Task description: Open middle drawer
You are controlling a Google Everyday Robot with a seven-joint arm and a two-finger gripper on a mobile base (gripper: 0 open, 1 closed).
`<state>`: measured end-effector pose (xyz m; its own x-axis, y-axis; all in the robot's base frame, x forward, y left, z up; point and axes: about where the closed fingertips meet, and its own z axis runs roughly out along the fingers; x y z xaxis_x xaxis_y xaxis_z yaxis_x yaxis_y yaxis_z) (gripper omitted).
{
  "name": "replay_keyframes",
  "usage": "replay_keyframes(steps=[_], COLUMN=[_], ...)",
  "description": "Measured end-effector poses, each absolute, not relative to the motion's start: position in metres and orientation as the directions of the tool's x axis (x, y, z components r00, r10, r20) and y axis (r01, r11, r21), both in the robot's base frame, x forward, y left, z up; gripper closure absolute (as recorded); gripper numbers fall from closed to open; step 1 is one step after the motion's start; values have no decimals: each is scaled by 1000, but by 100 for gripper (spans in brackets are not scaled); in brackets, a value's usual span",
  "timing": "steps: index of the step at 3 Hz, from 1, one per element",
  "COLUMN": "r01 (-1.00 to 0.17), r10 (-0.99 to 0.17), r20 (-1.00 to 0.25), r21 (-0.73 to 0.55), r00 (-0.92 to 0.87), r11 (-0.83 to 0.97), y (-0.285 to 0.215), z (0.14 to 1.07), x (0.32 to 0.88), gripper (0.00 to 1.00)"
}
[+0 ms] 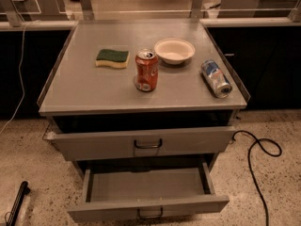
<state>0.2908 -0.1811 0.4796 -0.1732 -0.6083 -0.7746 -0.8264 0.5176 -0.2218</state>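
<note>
Item: grey metal cabinet (61, 95) on a speckled floor (33, 154), seen from in front and above. Middle drawer (188, 205): pulled well out toward the camera, below the upper drawer (94, 145); low flat front near the bottom edge of the view, with a small dark loop handle (150, 214) at its centre; plain grey tray (146, 185) inside, bare. Upper drawer: taller front, dark loop handle at centre, a dark gap between it and the cabinet top; it overhangs the back of the open tray. On the cabinet top, left to right: sponge (112, 58), green over yellow, lying flat; red can (146, 70), upright, near the centre; bowl (174, 50), pale, upright, just behind and to the right of the red can; blue can (216, 78), silver-ended, lying on its side near the right edge, apart from the bowl. Floor, right: black cable (256, 147), looping out from behind the cabinet. Floor, lower left: a dark bar (18, 203), lying at a slant, what it is cannot be told. Gripper: outside the view, no part showing; whether apart or together cannot be told.
</note>
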Motion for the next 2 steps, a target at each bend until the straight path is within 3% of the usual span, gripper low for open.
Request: replay_keyframes(steps=[1, 2], r01=[-831, -831], r10=[-609, -609], r20=[-775, -775], r21=[-221, -221], r00=[-168, -168], r11=[510, 510], y=[-178, -178], z=[480, 480], x=[292, 292], gripper=[43, 20])
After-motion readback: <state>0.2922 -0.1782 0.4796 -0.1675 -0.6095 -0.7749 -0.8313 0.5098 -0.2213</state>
